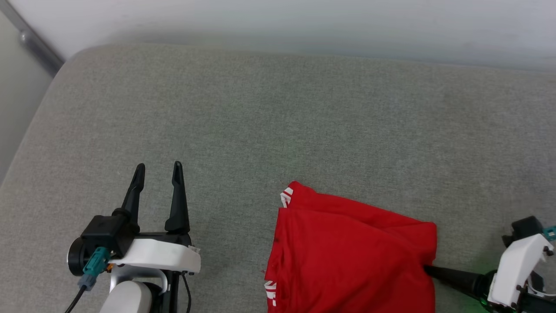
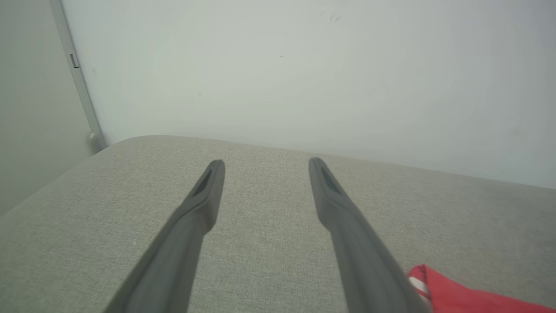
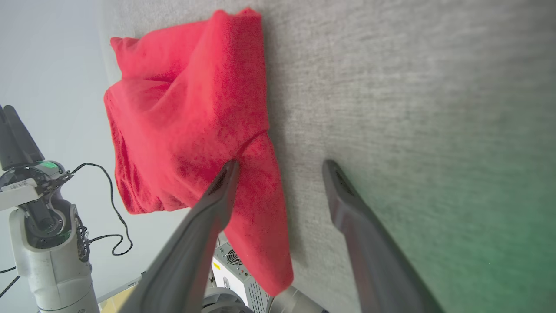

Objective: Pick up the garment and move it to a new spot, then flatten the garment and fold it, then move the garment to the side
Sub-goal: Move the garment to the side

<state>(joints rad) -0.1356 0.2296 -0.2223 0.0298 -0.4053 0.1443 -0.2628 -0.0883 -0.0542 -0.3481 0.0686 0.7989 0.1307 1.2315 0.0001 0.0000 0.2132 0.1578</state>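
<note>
Spread wide and gripping nothing, the right gripper [image 3: 281, 164] straddled the right edge of the garment [image 1: 347, 252], one finger against the red cloth and the other over bare upholstery, seemingly placed to nudge or pinch that edge. The garment lay folded compactly at the near edge of the grey cushion [image 1: 278, 108], probably not yet in its side spot. The left gripper [image 1: 158, 167], equally wide and empty, hovered well apart to its left.
</note>
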